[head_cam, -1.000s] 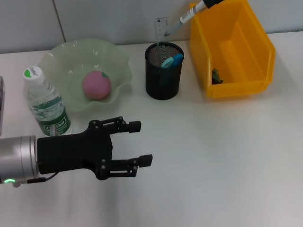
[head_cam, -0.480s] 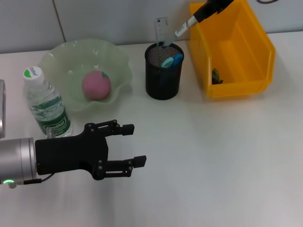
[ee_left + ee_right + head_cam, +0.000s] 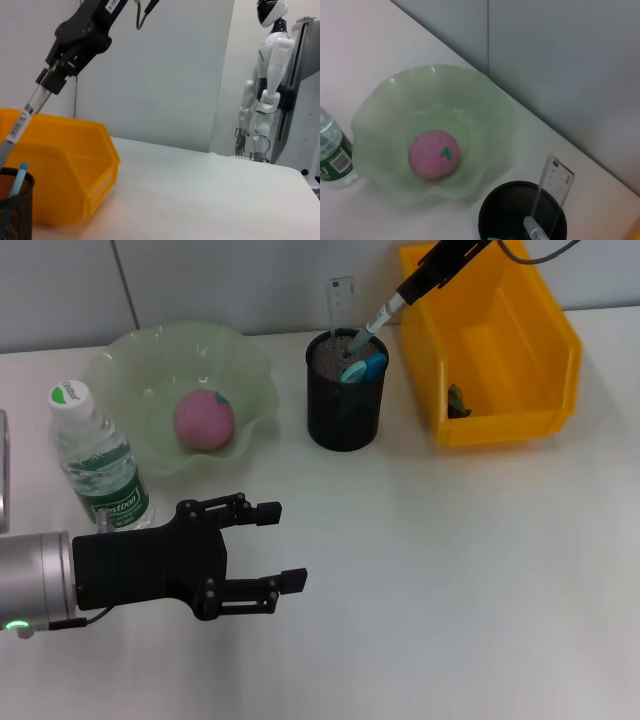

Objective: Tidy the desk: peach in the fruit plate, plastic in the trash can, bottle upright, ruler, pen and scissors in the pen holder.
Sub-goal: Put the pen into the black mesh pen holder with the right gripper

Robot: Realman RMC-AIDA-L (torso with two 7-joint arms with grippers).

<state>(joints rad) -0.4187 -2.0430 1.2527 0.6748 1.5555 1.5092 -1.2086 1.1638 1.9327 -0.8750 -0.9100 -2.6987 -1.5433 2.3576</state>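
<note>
At upper left of the head view we find the fruit plate point(image 3: 120, 370) with the peach point(image 3: 204, 420) in it; the bottle point(image 3: 97, 462) stands upright at its lower left; the pen holder point(image 3: 345, 392) sits right of the plate, holding the ruler point(image 3: 341, 302), scissors point(image 3: 362, 368) and the pen point(image 3: 368, 328)'s tip; the trash can point(image 3: 500, 350) lies farther right.

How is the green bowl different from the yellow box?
The green bowl is round with a wavy rim and see-through; the yellow box is boxy with straight walls and solid. The bowl holds the pink peach; the box holds only a small dark scrap. The bowl sits on the robot's left of the black pen holder, the box on its right. Both are open on top and sit on the table.
</note>
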